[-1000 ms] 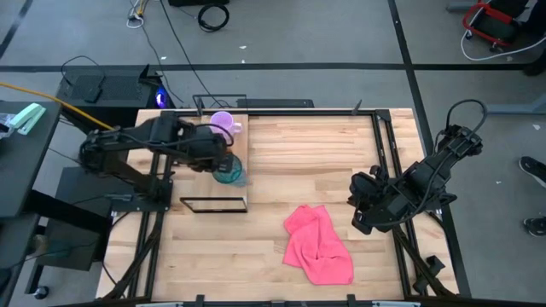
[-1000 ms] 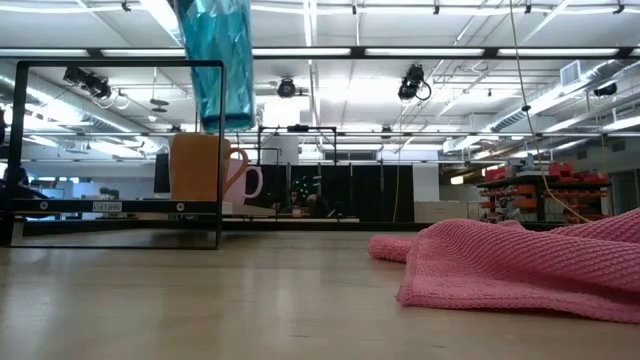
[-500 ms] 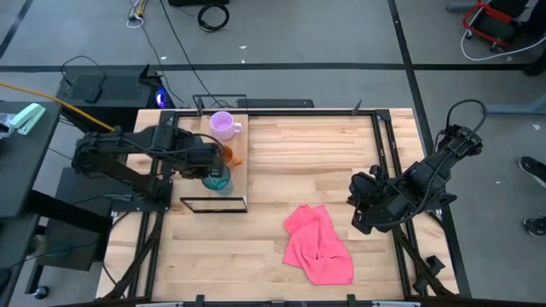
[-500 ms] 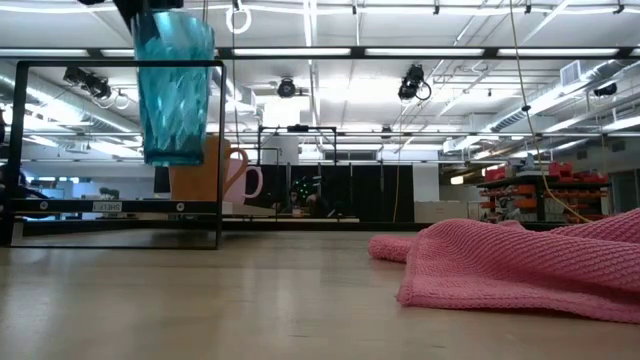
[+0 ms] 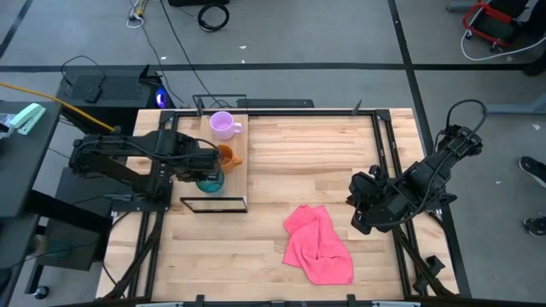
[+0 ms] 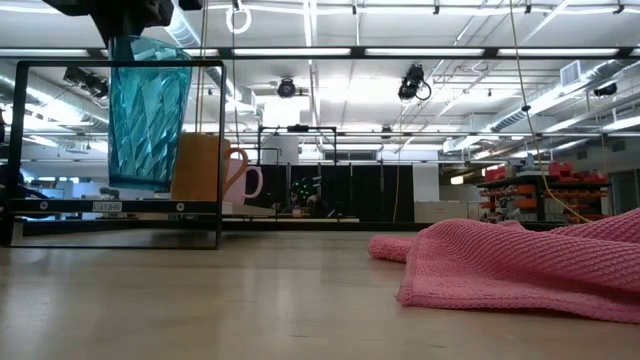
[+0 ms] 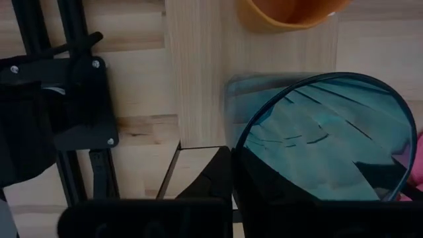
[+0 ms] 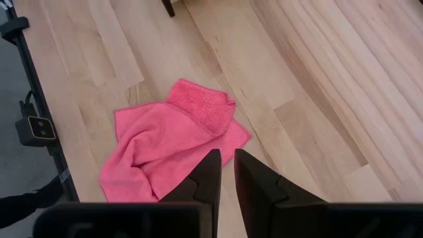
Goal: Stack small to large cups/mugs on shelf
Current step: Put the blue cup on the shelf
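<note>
The shelf point(image 5: 240, 162) runs along the table's left side with the orange mug point(image 5: 227, 154) and the purple mug point(image 5: 223, 125) already on its board, handles toward the table's middle. The left gripper point(image 5: 203, 165), clamped on the rim of the teal cup point(image 6: 148, 112), holds it upright, mouth up, just above the shelf beside the orange mug, apparently to set it down in line. The right gripper point(image 8: 223, 173) waits over the pink cloth point(image 5: 318, 244), fingers nearly together, holding nothing.

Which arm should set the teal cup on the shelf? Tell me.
Left. Its gripper already holds the teal cup just above the shelf, beside the orange mug. The right gripper waits far across the table.
</note>
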Robot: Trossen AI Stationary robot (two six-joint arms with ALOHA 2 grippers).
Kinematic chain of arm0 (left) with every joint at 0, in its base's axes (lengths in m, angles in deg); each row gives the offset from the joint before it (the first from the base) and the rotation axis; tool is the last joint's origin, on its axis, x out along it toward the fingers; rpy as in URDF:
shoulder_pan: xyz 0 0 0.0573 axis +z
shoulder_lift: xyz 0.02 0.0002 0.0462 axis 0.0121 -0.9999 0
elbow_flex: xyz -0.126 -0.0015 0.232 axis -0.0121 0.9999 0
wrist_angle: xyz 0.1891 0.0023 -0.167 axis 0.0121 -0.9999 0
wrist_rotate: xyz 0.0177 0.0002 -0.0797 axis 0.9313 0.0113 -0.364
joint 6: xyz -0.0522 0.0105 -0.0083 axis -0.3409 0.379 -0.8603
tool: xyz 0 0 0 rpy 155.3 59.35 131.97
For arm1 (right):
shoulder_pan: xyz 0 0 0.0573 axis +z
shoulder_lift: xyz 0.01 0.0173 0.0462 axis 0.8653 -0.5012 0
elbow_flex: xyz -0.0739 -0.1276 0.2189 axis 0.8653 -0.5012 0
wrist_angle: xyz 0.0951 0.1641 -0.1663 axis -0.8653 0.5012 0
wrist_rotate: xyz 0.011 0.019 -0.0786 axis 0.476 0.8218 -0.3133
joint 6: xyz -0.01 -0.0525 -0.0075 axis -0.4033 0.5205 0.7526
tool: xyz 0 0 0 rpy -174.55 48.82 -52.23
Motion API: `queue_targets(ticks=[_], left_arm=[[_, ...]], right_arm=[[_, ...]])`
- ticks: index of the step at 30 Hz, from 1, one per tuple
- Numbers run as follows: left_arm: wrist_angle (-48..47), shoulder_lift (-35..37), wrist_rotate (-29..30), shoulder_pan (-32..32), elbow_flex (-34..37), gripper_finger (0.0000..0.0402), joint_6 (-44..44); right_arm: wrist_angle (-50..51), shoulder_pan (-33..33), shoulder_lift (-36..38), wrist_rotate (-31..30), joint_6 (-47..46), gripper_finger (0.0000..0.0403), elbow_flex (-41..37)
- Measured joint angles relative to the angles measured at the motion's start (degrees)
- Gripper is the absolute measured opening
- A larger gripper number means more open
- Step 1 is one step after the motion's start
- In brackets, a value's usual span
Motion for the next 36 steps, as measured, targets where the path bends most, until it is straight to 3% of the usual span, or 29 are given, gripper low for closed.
queue_targets(ticks=[36], left_arm=[[3.59,-3.08,-0.4,-0.98,0.03,0.001,2.7]], right_arm=[[-0.3,0.0,0.0,0.09,-0.44,0.005,0.0]])
